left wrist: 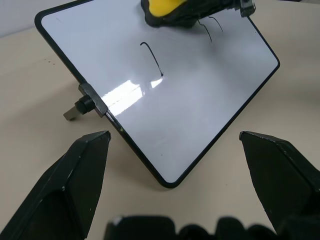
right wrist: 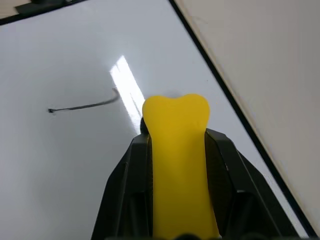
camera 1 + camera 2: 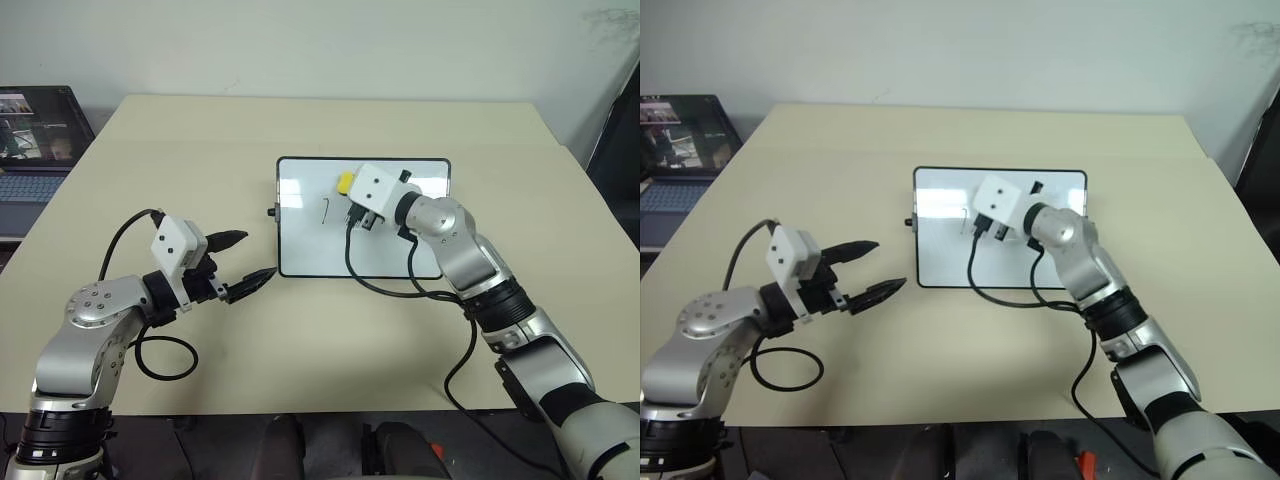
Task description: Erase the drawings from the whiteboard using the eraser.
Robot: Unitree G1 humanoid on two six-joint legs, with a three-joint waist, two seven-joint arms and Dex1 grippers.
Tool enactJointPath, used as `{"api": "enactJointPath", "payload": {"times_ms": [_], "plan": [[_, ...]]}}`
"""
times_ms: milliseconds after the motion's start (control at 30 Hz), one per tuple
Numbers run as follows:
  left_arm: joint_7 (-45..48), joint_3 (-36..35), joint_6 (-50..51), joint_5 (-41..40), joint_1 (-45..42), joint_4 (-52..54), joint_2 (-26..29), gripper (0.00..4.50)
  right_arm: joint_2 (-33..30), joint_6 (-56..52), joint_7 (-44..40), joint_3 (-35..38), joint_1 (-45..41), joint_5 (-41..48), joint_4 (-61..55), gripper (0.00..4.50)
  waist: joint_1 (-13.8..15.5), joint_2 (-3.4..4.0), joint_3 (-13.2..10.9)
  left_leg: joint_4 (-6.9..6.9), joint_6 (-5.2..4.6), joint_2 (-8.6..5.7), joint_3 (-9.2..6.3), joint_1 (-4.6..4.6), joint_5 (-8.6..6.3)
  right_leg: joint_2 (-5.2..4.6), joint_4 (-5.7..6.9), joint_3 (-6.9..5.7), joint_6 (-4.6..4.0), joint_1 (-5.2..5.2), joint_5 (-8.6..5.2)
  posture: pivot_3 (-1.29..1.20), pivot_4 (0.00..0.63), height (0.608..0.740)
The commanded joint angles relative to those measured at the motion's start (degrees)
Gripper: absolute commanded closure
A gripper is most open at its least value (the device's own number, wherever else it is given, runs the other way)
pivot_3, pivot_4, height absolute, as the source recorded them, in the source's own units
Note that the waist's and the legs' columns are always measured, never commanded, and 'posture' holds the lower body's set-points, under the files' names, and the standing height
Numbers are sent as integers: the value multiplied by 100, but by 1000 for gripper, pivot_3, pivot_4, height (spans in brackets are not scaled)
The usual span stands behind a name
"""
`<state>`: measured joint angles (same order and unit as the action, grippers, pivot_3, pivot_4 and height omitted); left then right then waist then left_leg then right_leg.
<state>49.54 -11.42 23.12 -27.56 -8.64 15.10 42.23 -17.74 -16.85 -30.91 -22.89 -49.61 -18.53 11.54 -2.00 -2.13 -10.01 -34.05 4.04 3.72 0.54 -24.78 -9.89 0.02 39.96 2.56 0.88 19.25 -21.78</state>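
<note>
We find the right gripper [image 2: 177,165] pinching the yellow eraser [image 3: 345,182] over the whiteboard [image 3: 300,240], beside a remaining drawing stroke [image 3: 326,209]; left gripper [image 3: 245,268] spread, idle beside the whiteboard's near corner.

Beige table [image 3: 330,120] against a white wall [image 3: 320,45], laptop [image 3: 35,140] beside it.

A small white whiteboard with thin black frame [image 1: 165,100] lies on the beige tabletop [image 1: 40,85], a black side knob [image 1: 87,102] at its edge. A yellow block eraser with black base [image 1: 172,10] is held beside thin black marker strokes [image 1: 152,60]. The left pincer's black fingers [image 1: 70,185] stand wide apart, clear of the board.
</note>
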Motion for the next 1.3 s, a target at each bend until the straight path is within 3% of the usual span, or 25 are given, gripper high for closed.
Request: {"api": "enactJointPath", "payload": {"times_ms": [33, 233, 433, 900, 1300], "plan": [[-3, -19, -97, -14, -33, 160, -27, 0, -119, 40, -106, -182, 139, -242, 180, 3411, 2, 0, 0, -1, 0, 0, 0, 0, 0, 0, 0, 0, 0, -1, 0, 0, 150, 740], [0, -12, -123, 15, -9, 135, -64, 0, -189, 3, -386, -185, 203, -197, -18, 3413, 12, -1, 1, -6, 0, -1, -7, 6, 1, 0, 3, -6, 0, -12, 0, 0, 150, 740], [-27, -87, -180, 111, 21, 16, -52, 0, -19, -385, -556, 302, -27, 234, -1221, 3416, 10, 3, -2, -5, 0, 0, -4, -2, 1, 0, 1, -4, -1, -1, 0, 0, 150, 740], [85, -73, -137, 66, -11, 0, -1, 0, 108, 471, 55, -190, -698, -477, 187, 3430, 11, 4, -3, -1, 0, 1, -1, -4, 0, 2, -2, -2, -1, 4, 0, 0, 150, 740], [130, -100, -80, 34, -30, 49, 18, 0, -32, 863, -151, -569, -280, -949, 467, 3431, 12, 2, -2, -2, 0, 1, -4, -3, 1, 2, -1, -4, -1, 0, 0, 0, 150, 740]]}}
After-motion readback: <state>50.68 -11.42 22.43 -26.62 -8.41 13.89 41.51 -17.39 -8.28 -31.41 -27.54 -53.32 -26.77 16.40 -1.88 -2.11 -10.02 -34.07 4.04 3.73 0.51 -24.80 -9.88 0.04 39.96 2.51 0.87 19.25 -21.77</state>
